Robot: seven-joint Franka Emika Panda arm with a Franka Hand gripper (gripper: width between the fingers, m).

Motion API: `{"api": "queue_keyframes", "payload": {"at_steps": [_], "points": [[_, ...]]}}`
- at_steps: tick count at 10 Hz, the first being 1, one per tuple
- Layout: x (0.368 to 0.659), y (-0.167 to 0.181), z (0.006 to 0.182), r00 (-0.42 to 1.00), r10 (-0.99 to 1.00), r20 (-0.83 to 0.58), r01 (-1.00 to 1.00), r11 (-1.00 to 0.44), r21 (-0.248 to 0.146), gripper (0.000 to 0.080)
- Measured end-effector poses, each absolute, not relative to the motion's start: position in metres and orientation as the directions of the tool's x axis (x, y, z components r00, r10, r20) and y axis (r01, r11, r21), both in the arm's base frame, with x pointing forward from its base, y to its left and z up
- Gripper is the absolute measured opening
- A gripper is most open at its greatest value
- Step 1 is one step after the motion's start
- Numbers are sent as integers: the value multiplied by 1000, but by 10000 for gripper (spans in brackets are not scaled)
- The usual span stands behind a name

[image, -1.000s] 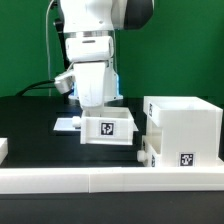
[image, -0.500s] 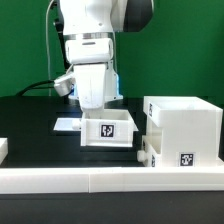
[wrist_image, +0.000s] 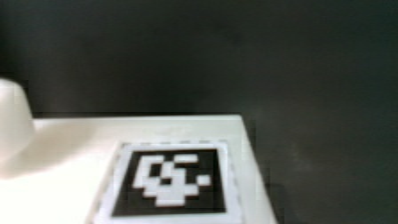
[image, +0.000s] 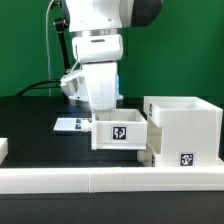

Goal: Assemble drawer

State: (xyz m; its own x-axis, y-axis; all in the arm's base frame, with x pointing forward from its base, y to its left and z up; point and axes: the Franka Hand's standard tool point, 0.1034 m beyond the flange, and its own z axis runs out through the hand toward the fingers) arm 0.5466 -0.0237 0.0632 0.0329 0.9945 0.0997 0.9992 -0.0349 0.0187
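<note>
A white drawer tray (image: 120,134) with a black-and-white tag on its front hangs from my gripper (image: 105,110), just left of the tall white box-like shell (image: 186,128) in the exterior view. The tray's right end nearly touches the shell's left wall. My fingertips are hidden behind the tray's rear wall and appear shut on it. A second tray (image: 146,156) pokes out low at the shell's left side. In the wrist view a white tagged surface (wrist_image: 175,180) of the tray lies close below over the black table, and the fingers do not show.
The marker board (image: 68,125) lies flat on the black table behind the held tray. A long low white rail (image: 100,181) runs along the front edge. A small white block (image: 3,149) sits at the exterior view's left. A green wall stands behind.
The gripper and the tray in it have moved toward the exterior view's right, closing on the shell. The marker board behind is now more exposed.
</note>
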Motion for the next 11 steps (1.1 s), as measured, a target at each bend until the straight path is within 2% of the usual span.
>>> {"api": "queue_keyframes", "payload": {"at_steps": [2,11], "points": [[549,-23,63,33,994,100,998,-38,50,42],[545,-14,56,31,994,106,999,-35,33,42]]}}
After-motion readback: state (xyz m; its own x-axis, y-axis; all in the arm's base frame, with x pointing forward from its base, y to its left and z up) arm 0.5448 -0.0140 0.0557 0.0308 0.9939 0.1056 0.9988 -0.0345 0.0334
